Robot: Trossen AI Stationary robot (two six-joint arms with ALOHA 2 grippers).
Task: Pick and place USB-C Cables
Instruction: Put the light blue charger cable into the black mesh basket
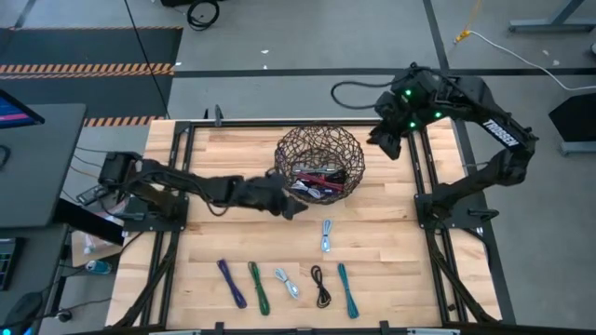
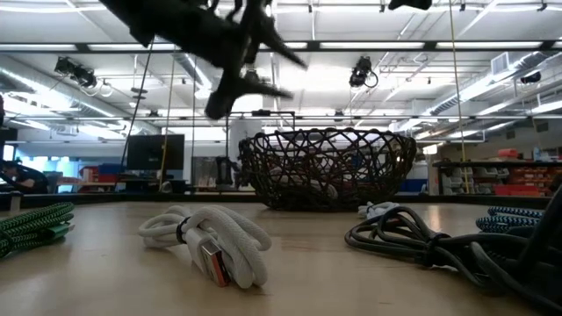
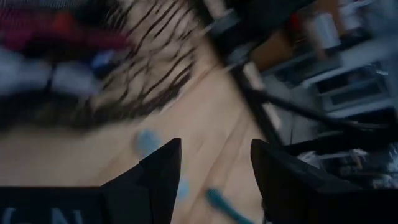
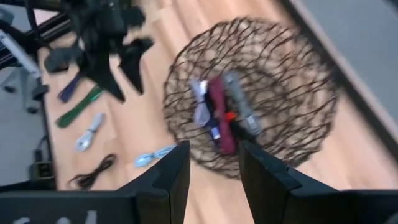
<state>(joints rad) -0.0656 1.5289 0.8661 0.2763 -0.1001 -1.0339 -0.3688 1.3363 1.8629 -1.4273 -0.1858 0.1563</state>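
The table (image 1: 391, 242) carries a wire basket (image 1: 320, 164) holding several cables (image 4: 217, 112). Five more cables (image 1: 289, 282) lie well in front of the basket, and a sixth, light blue, just in front of it. The left gripper (image 1: 296, 207), open and empty, hovers just beside the basket; the right gripper (image 1: 384, 141), open and empty, waits beyond it.
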